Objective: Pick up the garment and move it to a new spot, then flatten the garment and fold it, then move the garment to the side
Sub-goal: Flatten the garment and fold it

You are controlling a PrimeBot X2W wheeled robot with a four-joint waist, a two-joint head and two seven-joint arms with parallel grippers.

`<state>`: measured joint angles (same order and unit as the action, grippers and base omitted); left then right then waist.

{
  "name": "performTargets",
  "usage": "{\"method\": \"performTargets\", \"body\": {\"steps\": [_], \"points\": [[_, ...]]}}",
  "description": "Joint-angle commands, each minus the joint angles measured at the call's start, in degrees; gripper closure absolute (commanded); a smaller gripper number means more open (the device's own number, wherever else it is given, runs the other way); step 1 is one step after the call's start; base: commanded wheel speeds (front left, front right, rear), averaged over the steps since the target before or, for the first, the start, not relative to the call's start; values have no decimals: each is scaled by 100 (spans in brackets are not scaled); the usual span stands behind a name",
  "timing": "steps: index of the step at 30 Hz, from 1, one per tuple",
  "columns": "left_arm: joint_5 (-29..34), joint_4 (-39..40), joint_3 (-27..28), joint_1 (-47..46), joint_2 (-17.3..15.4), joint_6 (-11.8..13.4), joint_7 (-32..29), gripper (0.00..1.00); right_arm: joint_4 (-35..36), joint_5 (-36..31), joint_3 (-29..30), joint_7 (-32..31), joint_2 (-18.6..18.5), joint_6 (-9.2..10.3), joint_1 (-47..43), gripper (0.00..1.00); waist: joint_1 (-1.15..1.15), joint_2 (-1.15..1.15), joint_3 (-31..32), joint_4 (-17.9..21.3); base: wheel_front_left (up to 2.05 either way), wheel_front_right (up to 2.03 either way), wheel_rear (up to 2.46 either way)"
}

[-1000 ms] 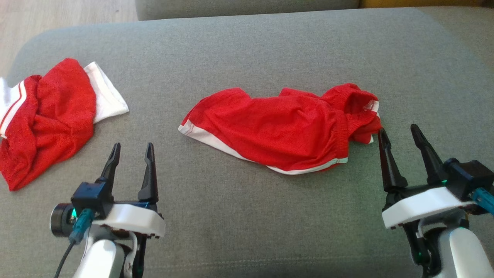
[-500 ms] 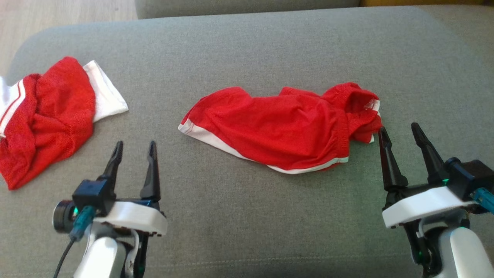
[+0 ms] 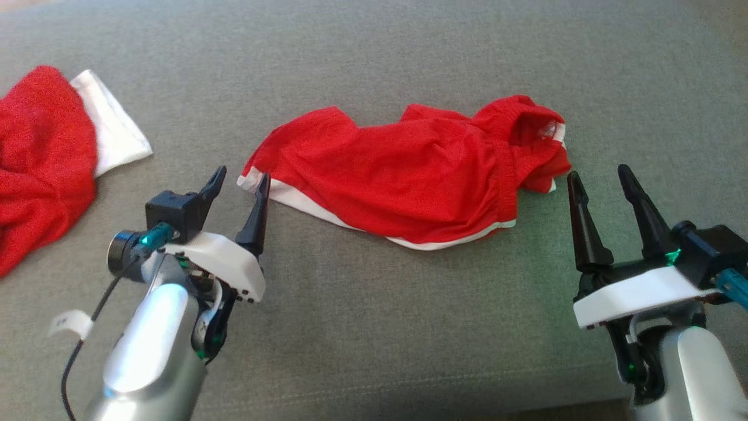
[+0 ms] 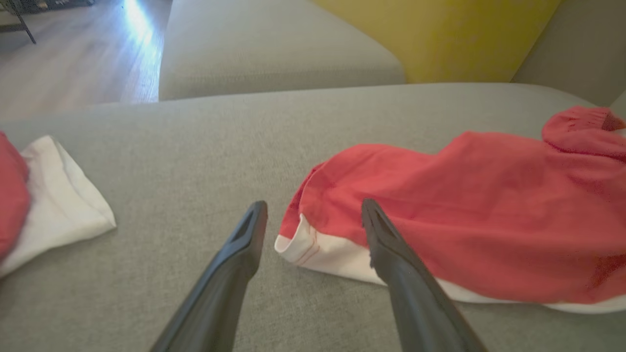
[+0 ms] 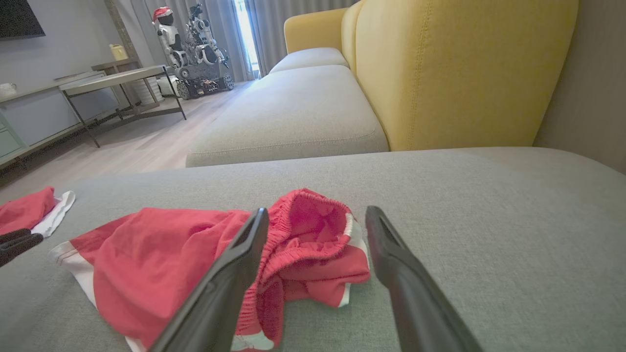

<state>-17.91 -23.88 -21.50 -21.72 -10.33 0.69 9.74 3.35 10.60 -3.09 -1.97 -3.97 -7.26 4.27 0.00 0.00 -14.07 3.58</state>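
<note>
My red garment (image 3: 409, 169) lies crumpled in the middle of the grey couch cushion (image 3: 374, 339), stretched from left to right. It looks like a pair of shorts, with a white hem (image 4: 298, 247) at its left end and a stretchy waistband (image 5: 308, 210) bunched up at its right end. My left tool (image 3: 243, 173) is wide open and holds nothing. Its tips sit right at the corner of the white hem, one on each side, but I cannot tell if they touch the cloth. My right tool (image 3: 597, 171) is wide open too and holds nothing. It is just beside the waistband end, a little nearer to me. I think the cloth is thin, light and floppy. It will not break, but it will sag, and it may slip out if I pinch only a tiny bit. So I think the best places to grab are the two ends: the hem corner on the left and the thick waistband on the right, because thick edges give me more to bite on. I should pinch low, close to the cushion. Far on the left lies another red and white cloth (image 3: 47, 158), well apart, and I should leave it alone.
</note>
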Motion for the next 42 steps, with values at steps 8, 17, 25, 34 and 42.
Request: {"method": "performTargets", "body": {"steps": [8,17,25,34,42], "points": [[-211,-980,161,-670,-122,-346,-124,0,87,16,-121,129,-31,-23,224,0,0,0,-194,214,0,0,0],[-236,-1489,64,-963,-106,-491,99,100,26,7,-85,106,-10,-23,255,0,0,0,-234,238,0,0,0],[-273,-1488,21,-960,-80,-472,216,100,-166,52,-686,-275,-339,-23,13,0,0,0,-211,124,0,0,0],[-356,-1516,7,-1068,-58,-477,245,100,-521,185,-1455,-526,-943,-23,206,0,0,0,-319,53,0,0,0],[-401,-1566,-38,-1167,-8,-499,307,100,-1156,417,-1980,-369,-1126,-23,764,0,0,0,-373,-32,0,0,0]]}}
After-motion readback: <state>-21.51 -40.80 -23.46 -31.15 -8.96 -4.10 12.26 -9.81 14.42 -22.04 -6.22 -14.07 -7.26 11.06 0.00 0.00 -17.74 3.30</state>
